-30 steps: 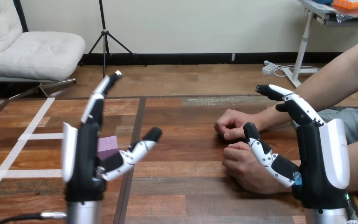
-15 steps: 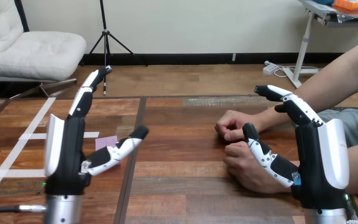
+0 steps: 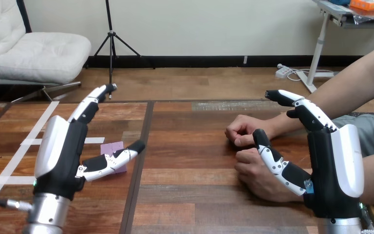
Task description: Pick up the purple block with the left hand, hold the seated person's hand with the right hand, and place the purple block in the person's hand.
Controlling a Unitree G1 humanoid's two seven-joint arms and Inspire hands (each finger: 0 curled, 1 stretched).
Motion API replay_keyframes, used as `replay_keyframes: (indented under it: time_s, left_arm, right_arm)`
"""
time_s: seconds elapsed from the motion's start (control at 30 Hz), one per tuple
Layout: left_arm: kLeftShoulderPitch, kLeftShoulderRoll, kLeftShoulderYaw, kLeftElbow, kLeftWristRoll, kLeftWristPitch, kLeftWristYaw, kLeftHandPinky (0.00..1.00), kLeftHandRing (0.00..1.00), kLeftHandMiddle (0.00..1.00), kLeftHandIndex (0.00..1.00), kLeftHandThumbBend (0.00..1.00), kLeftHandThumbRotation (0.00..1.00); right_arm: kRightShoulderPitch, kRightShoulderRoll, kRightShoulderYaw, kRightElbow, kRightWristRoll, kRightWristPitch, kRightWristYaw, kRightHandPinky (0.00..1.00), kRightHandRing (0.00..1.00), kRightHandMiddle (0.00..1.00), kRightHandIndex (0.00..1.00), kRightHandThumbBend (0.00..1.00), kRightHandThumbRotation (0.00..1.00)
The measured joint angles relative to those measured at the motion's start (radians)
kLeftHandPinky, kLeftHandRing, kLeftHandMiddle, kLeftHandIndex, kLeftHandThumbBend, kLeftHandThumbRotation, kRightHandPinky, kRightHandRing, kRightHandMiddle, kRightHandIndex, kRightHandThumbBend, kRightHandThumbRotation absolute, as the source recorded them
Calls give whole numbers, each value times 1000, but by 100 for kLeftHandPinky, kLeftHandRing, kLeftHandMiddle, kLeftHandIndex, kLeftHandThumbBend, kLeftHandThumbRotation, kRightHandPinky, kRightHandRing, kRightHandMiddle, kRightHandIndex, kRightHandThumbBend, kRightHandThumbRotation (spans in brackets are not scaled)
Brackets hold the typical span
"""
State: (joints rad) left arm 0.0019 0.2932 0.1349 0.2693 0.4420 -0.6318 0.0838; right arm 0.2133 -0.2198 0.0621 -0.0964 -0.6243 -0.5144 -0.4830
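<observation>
The purple block [image 3: 111, 148] lies flat on the wooden table [image 3: 185, 141] at the left of middle, partly behind my left hand's thumb. My left hand [image 3: 63, 151] hovers over it, open, fingers stretched forward and thumb out to the right. At the right my right hand [image 3: 331, 165] stands upright and open, its thumb reaching over the person's nearer hand [image 3: 255, 173], which rests as a loose fist on the table. The person's farther hand [image 3: 242, 129] lies curled just behind it. I cannot tell whether my thumb touches the nearer hand.
White tape strips [image 3: 24, 146] run across the table's left part. The person's forearm [image 3: 341, 92] comes in from the upper right. Bare tabletop lies between my two hands.
My left hand has shifted left and tipped forward and down, its thumb now over the purple block. My right hand and the person's hands have stayed in place.
</observation>
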Motion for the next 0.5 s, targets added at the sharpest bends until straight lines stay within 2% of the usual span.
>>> replay_keyframes:
  time_s: [0.13,0.27,0.5]
  left_arm:
    - [0,29,-9,-15,-38,47,-79,82,89,91,89,77,21]
    - [-2,52,-20,-19,-67,75,-136,82,89,91,89,78,19]
    - [-8,83,-46,-19,-96,120,-218,82,89,91,89,80,23]
  right_arm:
    - [0,0,0,0,-1,0,0,66,75,75,73,38,22]
    - [0,0,0,0,-1,0,0,66,75,75,73,39,22]
    - [0,0,0,0,-1,0,0,67,75,75,73,39,23]
